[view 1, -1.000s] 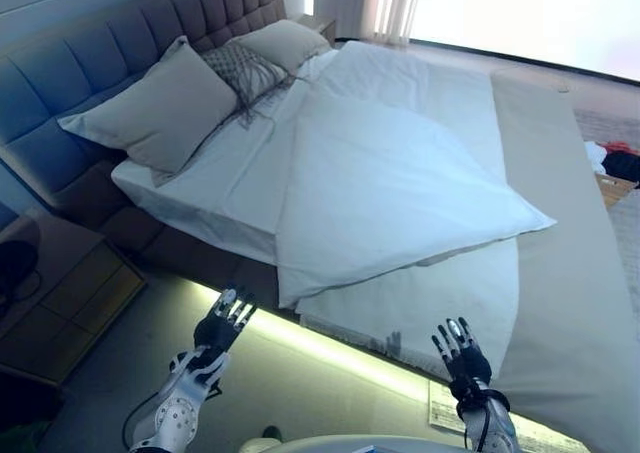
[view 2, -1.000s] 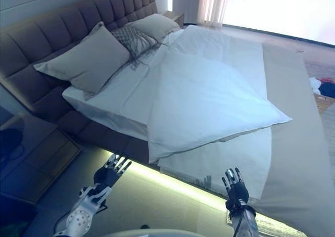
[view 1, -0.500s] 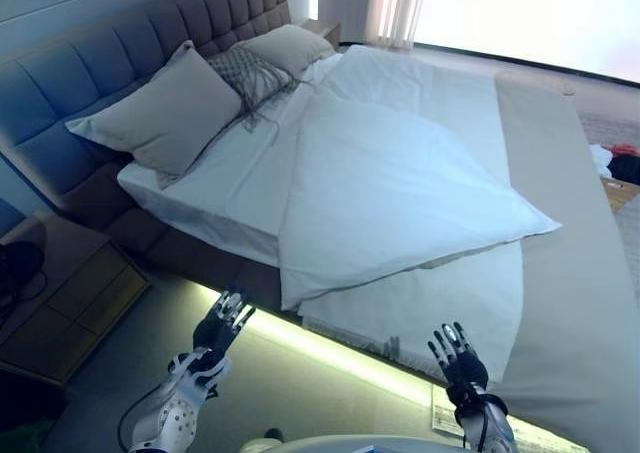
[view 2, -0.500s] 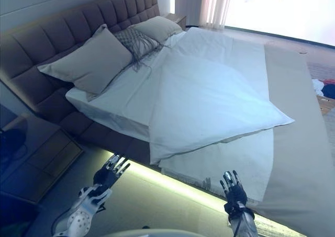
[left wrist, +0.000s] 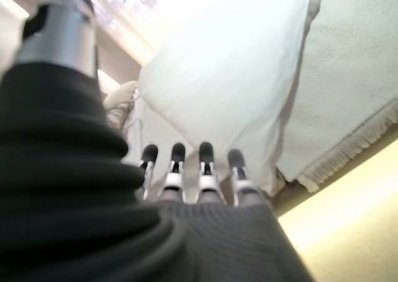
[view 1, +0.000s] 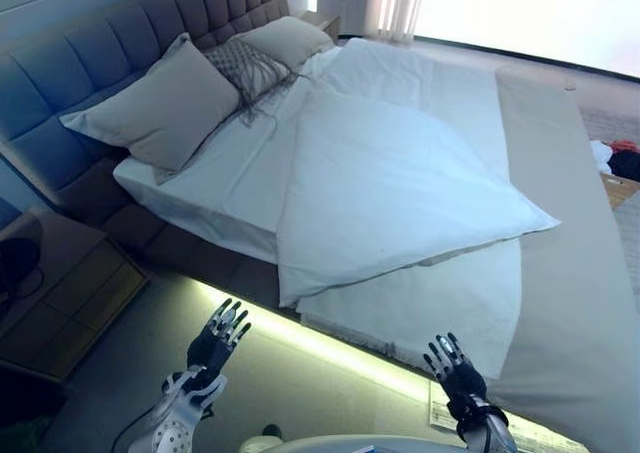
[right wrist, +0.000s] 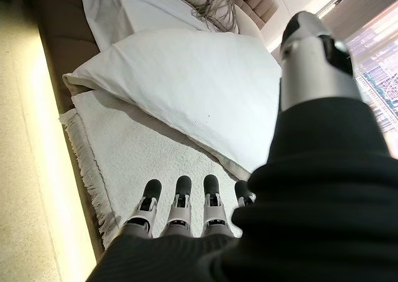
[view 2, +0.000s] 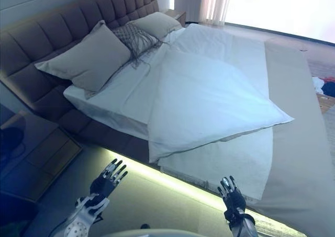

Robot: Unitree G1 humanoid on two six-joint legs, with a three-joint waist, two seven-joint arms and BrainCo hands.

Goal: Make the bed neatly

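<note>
A bed [view 1: 190, 198] with a padded headboard [view 1: 90, 48] holds a white duvet [view 1: 390, 188] folded back on itself, its corner hanging over the near side. Under it lies a white fringed blanket [view 1: 420, 308] and a beige cover [view 1: 570, 273] at the foot. Two beige pillows [view 1: 155, 103] [view 1: 285, 41] and a patterned cushion [view 1: 245, 68] lean at the head. My left hand [view 1: 213, 348] and right hand [view 1: 456, 376] are open and empty, held over the floor short of the bed's near edge. The duvet also shows in the left wrist view [left wrist: 230, 89] and right wrist view [right wrist: 186, 83].
A wooden nightstand [view 1: 60, 293] stands at the left beside the bed. A lit strip [view 1: 330, 348] runs under the bed's near side. Clothes [view 1: 615, 158] lie on the floor at the far right. A paper sheet [view 1: 445, 413] lies on the floor near my right hand.
Both hands have sunk lower in the view and drawn a little back from the bed. The camera has shifted slightly. The bedding has not moved.
</note>
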